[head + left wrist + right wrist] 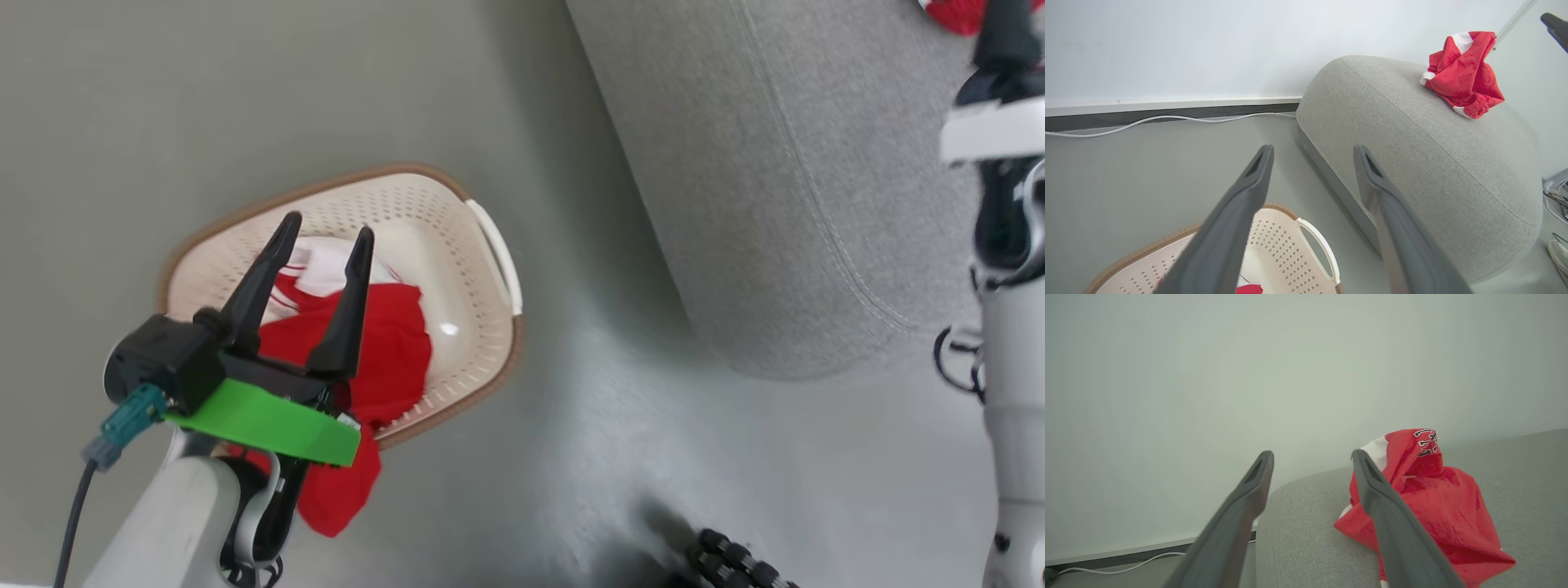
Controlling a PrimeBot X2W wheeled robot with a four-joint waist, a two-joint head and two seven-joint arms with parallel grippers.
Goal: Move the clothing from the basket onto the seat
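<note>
The cream basket [469, 310] stands on the floor with red and white clothing [392, 351] in it. One red piece hangs over its near rim [339, 490]. My left gripper [326, 229] hovers above the basket [1290, 249], open and holding nothing. The light grey seat [775, 204] rises to the right of the basket. A crumpled red garment [1461, 77] with white trim lies on top of the seat [1412, 163]. My right gripper [1312, 455] is open just short of that garment [1437, 506], apart from it, above the seat [1310, 539].
A white cable [1167, 119] runs along the dark baseboard under the pale wall. Grey floor lies between basket and seat. A dark ribbed part [735, 563] sits at the head view's bottom edge. Cables and a pale object [1557, 245] lie beside the seat.
</note>
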